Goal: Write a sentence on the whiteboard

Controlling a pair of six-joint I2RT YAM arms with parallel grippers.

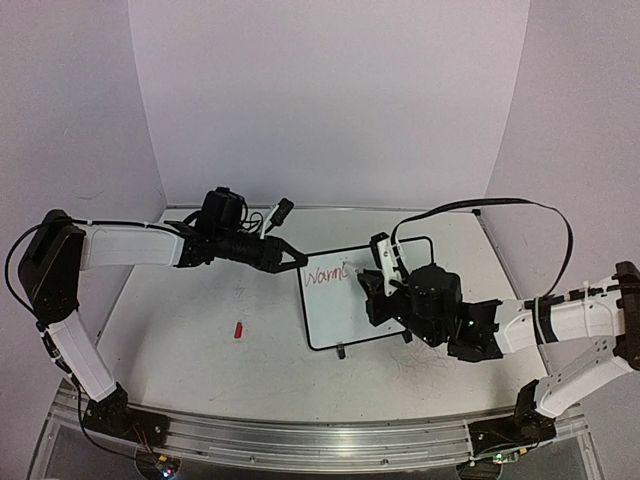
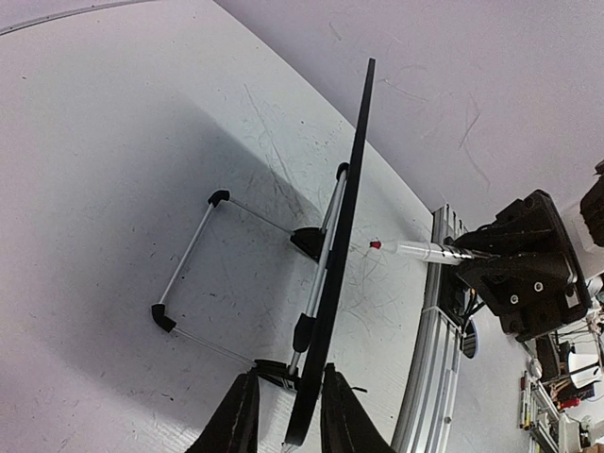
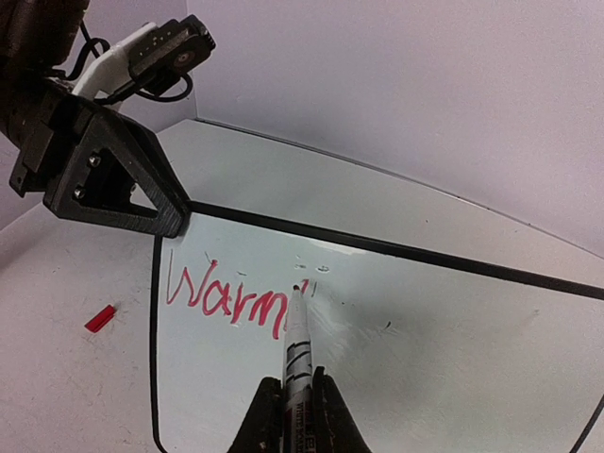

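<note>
On wrist cams only: right hand (image 3: 293,420) grips marker (image 3: 298,344) at sentence (image 3: 226,302), left hand (image 2: 283,420) pinches whiteboard (image 2: 347,212)

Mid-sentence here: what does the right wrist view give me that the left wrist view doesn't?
Only right wrist: the red writing, about "Warm", and a small red cap on the table. Only left wrist: the wire stand behind the edge-on whiteboard. Both: the marker tip at the board's face, and the left hand gripping its edge.
</note>
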